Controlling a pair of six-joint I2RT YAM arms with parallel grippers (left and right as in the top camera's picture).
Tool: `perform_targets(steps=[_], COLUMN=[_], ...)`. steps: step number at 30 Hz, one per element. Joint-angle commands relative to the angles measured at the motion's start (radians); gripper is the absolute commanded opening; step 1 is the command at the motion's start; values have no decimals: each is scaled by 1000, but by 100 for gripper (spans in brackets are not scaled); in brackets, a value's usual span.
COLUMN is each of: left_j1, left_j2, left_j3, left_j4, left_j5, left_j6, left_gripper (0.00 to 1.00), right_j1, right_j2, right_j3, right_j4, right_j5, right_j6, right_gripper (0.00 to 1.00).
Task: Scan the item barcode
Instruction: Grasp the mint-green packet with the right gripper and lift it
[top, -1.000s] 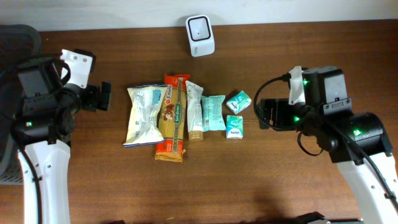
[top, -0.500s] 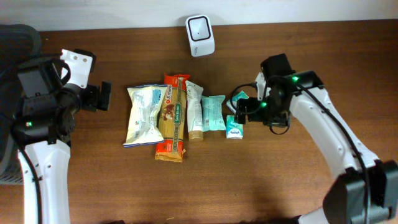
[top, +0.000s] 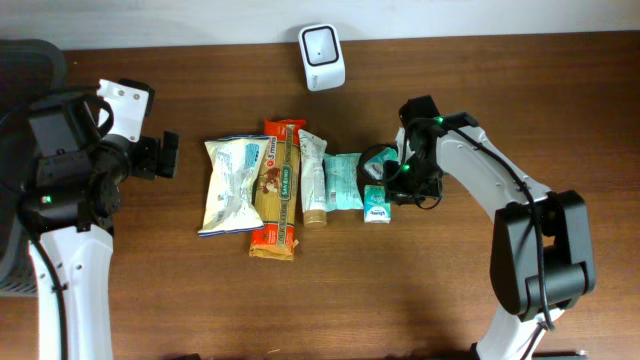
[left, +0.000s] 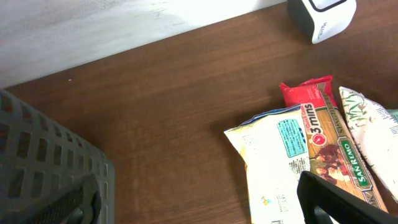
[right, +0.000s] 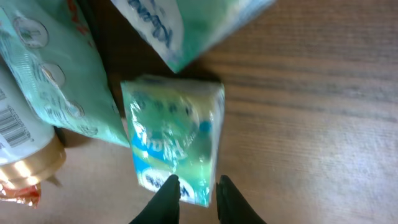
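Observation:
Several packaged items lie in a row at mid-table. At the right end a small green-and-blue tissue pack (right: 173, 142) (top: 376, 207) lies flat on the wood. My right gripper (right: 198, 198) (top: 388, 184) is down over it, its fingers drawn close together on the pack's near edge. A second small pack (right: 186, 25) lies just beyond. The white barcode scanner (top: 322, 43) (left: 322, 15) stands at the table's back edge. My left gripper (left: 199, 211) (top: 166, 155) hangs open and empty at the far left, away from the items.
Left of the small packs lie a teal pouch (top: 345, 180) (right: 46, 74), a white tube with a gold cap (top: 313, 178), a red pasta packet (top: 277, 190) and a white snack bag (top: 230, 185). A grey crate (left: 43, 162) stands at the left edge.
My right arm has swung left from the table's right side to the small packs, and its jaws have gone from wide open to nearly together. The left arm has not moved.

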Motion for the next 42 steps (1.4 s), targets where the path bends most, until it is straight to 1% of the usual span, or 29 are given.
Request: perform_targets(steps=[1,4,7,10,16,17,20,21,22,24,25,26,28,32,36,39,40,42], left_j1=[4,4,4,4,4,4,4,4,4,4,4,4,4,4,4,4,4,4], left_j2=[-11,-11,-11,-11,-11,-11,-11,-11,-11,-11,-11,-11,-11,-11,-11,-11,-11,-11], left_j3=[3,3,3,3,3,3,3,3,3,3,3,3,3,3,3,3,3,3], left_j4=[1,1,1,1,1,1,1,1,1,1,1,1,1,1,1,1,1,1], left_j5=[0,0,0,0,0,0,0,0,0,0,0,0,0,0,0,0,0,0], left_j6=[16,16,16,16,16,16,16,16,16,16,16,16,16,16,16,16,16,16], left_gripper=[99,99,99,99,99,99,99,99,99,99,99,99,99,99,99,99,99,99], right_j1=[37,48,47,47,13,6,2,3,2,-8,-20,-33,-45,-93,-117,-116,-116,-116], right_j2=[5,5,5,5,5,3,2,2,2,2,3,3,3,3,3,3,3,3], right_j3=[-55,-110,-114,-118,-167,-163,-76,-46,-22,-16,-18,-19,-40,-72,-154,-195,-213,-239], right_j4=[51,99,95,95,105,103,43,25,9,-8,-27,-47,-58,-35,33,71,93,131], right_j5=[-2,37,117,157,155,152,104,60,-4,-52,-73,-108,-125,-129,-225,-249,-249,-249], right_j6=[-10,-9,-9,-10,-10,-11,-44,-68,-93,-93,-111,-153,-182,-203,-203,-197,-195,-175], right_gripper=[20,20,20,20,20,21,22,24,30,39,41,47,50,50,49,48,45,42])
